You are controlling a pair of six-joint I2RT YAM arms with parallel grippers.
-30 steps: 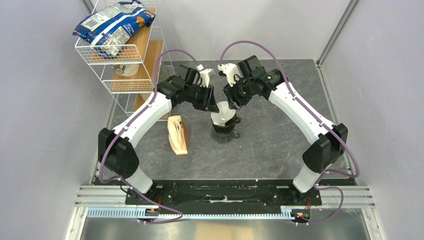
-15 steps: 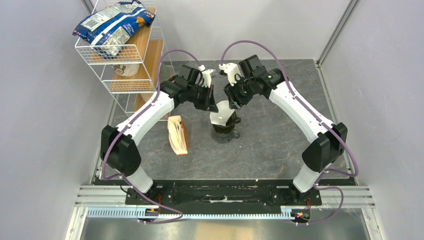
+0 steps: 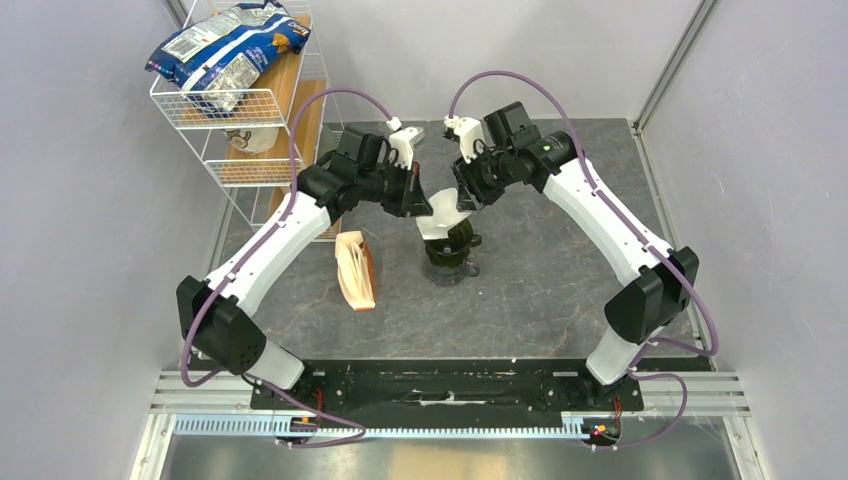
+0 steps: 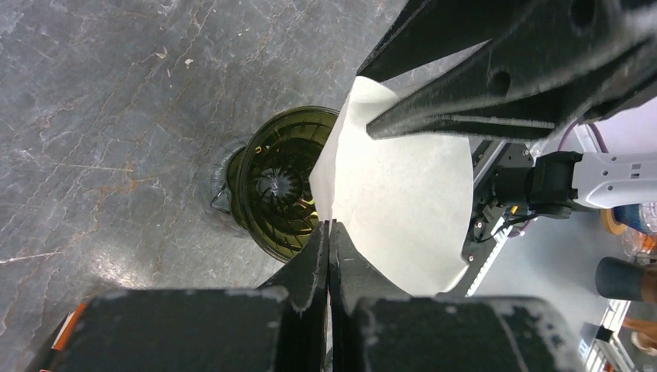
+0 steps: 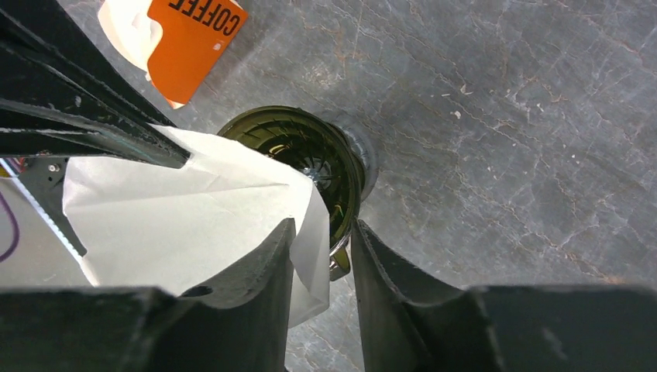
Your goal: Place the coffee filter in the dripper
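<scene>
Coffee filter [image 4: 395, 201] held over the dripper [image 4: 275, 186], not yet seated in it.

On the grey desk [image 3: 560, 270] the olive-green dripper stands upright just beyond both end effectors' fingertips. The white filter spans the gap between them, one corner overlapping the dripper's rim. The left end effector [image 4: 328, 229] is clamped tight on the filter's edge. The right end effector [image 5: 324, 232] is half spread, with the paper's other edge lying loose between its fingers.

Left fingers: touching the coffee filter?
Touching. The left wrist view shows the left gripper shut, its fingers pinching the edge of the coffee filter, which hangs over the dripper.
</scene>
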